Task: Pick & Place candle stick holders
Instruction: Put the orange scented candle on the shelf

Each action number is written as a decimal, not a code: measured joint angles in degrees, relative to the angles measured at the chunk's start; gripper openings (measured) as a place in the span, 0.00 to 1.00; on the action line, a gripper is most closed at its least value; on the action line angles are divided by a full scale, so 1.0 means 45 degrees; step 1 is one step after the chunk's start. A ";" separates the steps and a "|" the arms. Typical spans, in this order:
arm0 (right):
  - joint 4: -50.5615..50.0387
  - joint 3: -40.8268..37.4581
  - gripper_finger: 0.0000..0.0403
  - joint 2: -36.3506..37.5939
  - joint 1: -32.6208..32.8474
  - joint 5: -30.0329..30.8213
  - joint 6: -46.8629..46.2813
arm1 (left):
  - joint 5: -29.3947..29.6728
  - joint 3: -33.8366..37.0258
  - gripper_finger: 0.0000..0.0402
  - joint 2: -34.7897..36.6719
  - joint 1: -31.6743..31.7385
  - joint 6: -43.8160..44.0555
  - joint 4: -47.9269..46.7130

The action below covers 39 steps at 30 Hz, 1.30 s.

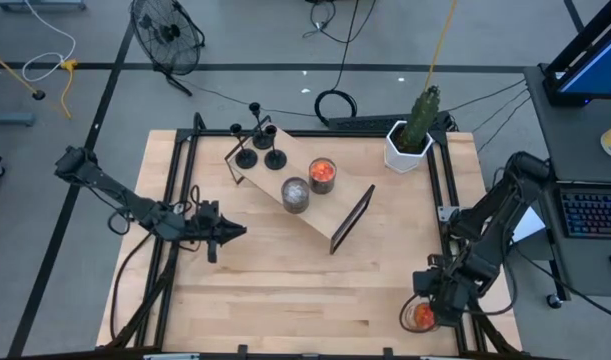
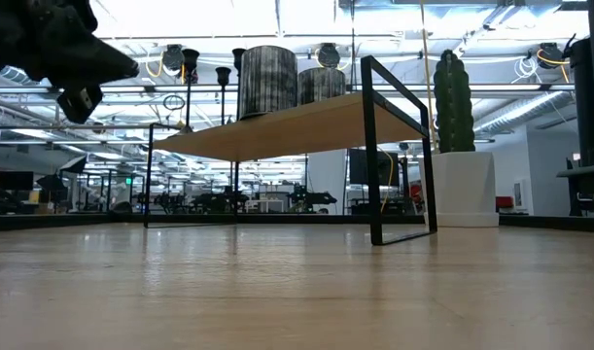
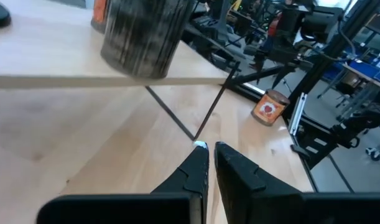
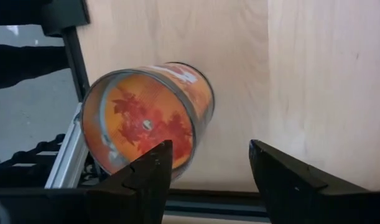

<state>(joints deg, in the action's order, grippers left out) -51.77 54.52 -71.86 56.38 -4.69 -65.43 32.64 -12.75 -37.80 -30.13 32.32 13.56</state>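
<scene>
Both arms show from above: the left gripper [image 1: 233, 232], fingers nearly together, holds nothing; three candle stick holders [image 1: 260, 147] stand beyond it on the shelf's [image 1: 347, 198] far end. To grasp well, I judge it should spread, then close on one stem. Level view: two jar candles [image 2: 267, 80] beside them on the shelf. Right wrist view: the right gripper [image 4: 208, 163], fingers apart, hovers over a third, orange candle [image 4: 146, 121].
</scene>
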 joint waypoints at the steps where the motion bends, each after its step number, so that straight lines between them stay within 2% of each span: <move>1: 0.0073 0.0000 0.52 -0.0084 0.0000 -0.0004 0.0010 | 0.0000 0.0071 0.08 0.0000 0.0000 0.0163 0.0002; 12: 0.0353 -0.0186 0.52 -0.0973 0.0000 -0.0004 0.0033 | -0.0010 0.0291 0.08 -0.0003 0.0005 0.0440 0.0005; 21: 0.2423 -0.1253 0.50 -0.1000 -0.0005 -0.0373 -0.0072 | -0.0005 0.0291 0.08 -0.0005 0.0005 0.0277 0.0000; 39: 0.2311 -0.1309 0.14 -0.0432 -0.0005 -0.0339 -0.0026 | -0.0005 0.0291 0.08 -0.0010 0.0010 0.0301 0.0000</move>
<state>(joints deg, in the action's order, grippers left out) -41.36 48.63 -73.81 56.36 -6.22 -65.55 32.62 -11.44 -37.85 -30.09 33.67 13.56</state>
